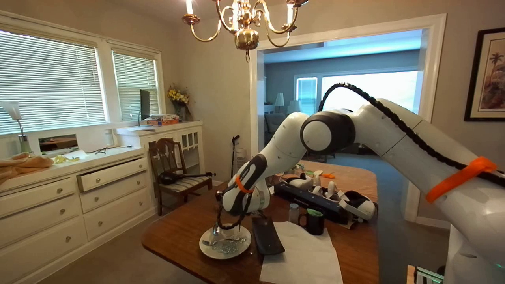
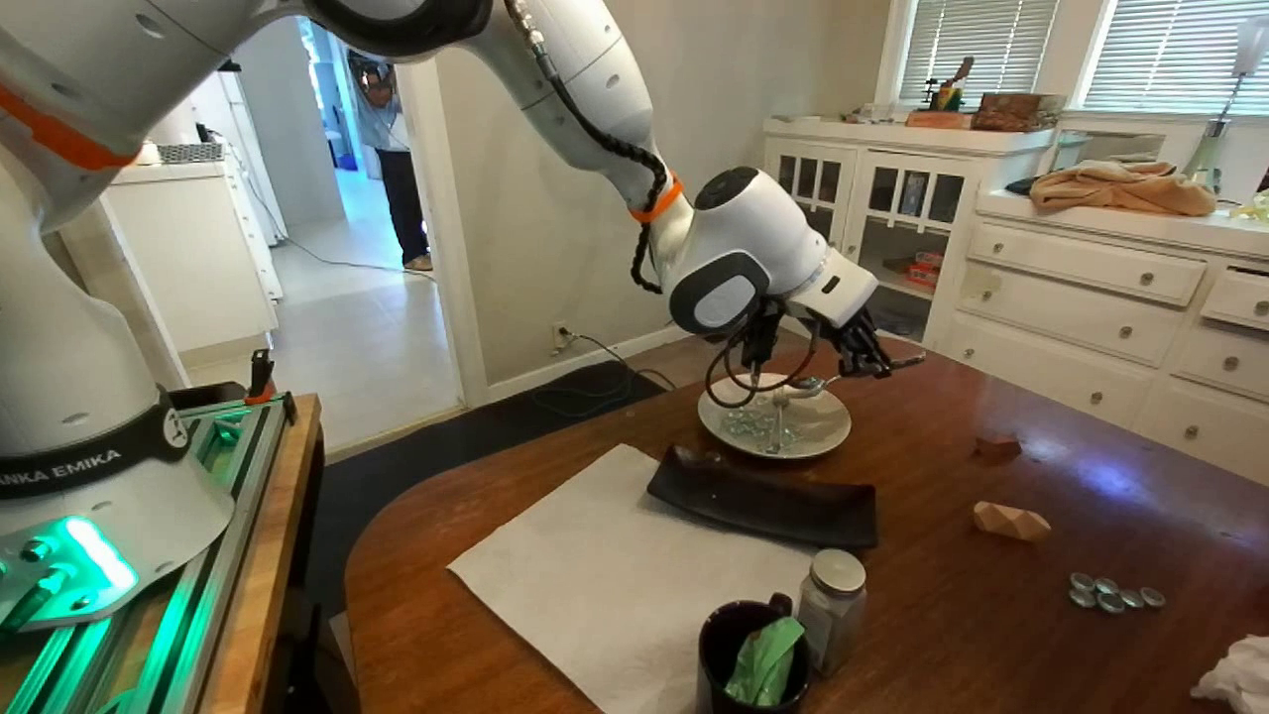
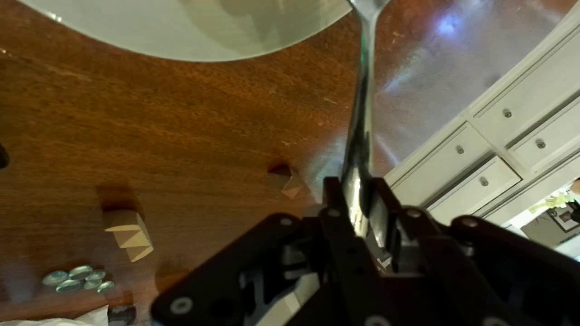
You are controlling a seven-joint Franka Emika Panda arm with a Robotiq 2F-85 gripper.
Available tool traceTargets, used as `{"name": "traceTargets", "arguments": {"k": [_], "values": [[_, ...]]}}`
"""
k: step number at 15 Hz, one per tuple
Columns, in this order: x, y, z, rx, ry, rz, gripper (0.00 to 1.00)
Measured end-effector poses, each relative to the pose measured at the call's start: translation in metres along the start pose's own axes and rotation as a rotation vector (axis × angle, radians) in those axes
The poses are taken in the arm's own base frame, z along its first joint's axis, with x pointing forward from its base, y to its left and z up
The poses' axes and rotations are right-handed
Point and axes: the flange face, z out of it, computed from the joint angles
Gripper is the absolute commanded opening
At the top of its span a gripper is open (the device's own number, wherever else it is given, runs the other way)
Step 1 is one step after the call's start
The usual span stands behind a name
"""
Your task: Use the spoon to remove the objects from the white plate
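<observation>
I'm getting six glass gems [image 2: 1110, 603], two blocks [image 2: 1011, 521], one mug [image 1: 315, 226], one jar [image 2: 833, 607], one tray [image 2: 763, 502], one gripped spoon [image 3: 364, 104] and one white plate [image 2: 829, 426] with more glass bits [image 1: 227, 247] than I can count.

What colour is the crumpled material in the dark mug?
Light green; the crumpled material shows best in an exterior view.

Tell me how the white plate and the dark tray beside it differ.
The white plate is round; the dark tray is a long rectangle. The plate is white, the tray nearly black. The plate, holding glassy bits, sits directly on the table, while the tray overlaps the white sheet. Both look shallow.
</observation>
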Motion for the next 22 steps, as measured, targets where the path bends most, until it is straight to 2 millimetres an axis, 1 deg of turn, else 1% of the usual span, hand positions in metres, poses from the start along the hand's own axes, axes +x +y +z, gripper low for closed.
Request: {"name": "traceTargets", "arguments": {"k": [3,5,9,12,16,20,22], "values": [[0.002,0.019,0.005,0.01,0.035,-0.039,0.05],[-0.005,0.026,0.009,0.026,0.051,-0.067,0.05],[-0.024,0.028,0.015,0.069,0.063,-0.117,0.05],[-0.027,0.027,0.016,0.087,0.062,-0.132,0.05],[-0.019,0.036,0.016,0.077,0.07,-0.124,0.05],[0.002,0.046,0.014,0.058,0.115,-0.113,0.05],[0.008,0.048,0.012,0.06,0.136,-0.125,0.05]]}}
